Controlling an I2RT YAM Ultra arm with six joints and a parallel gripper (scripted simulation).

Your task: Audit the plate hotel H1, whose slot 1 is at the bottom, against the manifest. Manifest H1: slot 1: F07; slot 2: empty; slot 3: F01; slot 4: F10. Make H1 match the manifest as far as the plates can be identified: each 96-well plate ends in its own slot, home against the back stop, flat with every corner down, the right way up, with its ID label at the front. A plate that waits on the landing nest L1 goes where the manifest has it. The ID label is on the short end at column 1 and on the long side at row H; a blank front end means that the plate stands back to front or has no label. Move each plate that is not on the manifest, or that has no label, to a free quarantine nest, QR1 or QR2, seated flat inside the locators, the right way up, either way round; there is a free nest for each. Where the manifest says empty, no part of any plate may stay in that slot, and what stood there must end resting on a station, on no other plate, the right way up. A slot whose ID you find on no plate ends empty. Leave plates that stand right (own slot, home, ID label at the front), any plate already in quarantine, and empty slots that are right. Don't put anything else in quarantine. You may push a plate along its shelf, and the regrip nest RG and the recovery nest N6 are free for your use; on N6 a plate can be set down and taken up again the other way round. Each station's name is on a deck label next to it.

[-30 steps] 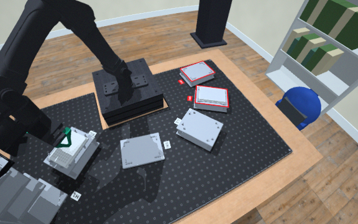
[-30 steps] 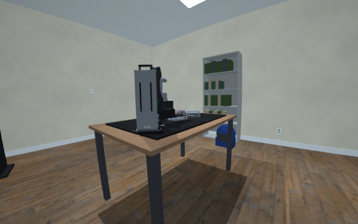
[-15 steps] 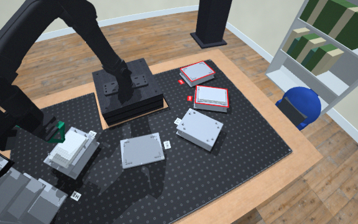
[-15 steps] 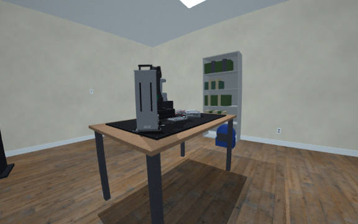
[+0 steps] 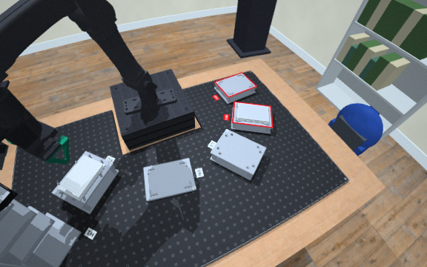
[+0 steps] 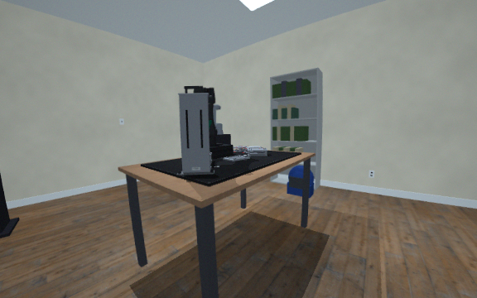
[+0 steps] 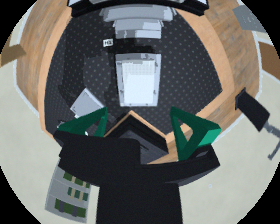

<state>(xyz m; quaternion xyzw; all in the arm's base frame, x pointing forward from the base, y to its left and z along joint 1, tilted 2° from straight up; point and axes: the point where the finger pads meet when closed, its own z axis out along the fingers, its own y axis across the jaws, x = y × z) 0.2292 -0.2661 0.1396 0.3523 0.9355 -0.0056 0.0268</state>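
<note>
My gripper is open and empty. It hangs behind and above a white 96-well plate, which lies on the grey nest with wells up; its ID is not readable. Hotel H1 shows its closed back in the exterior view; its stepped shelves show at lower left in the top view, where slot contents and IDs cannot be told. A white plate lies on one red-rimmed quarantine nest. The other red-rimmed nest carries no plate. The nest L1 and the flat nest N6 bear no plate.
The black arm base stands behind the nests. The H1 deck label lies beside the hotel. The dark perforated mat spans the wooden table. A shelf and a blue bin are beyond the table.
</note>
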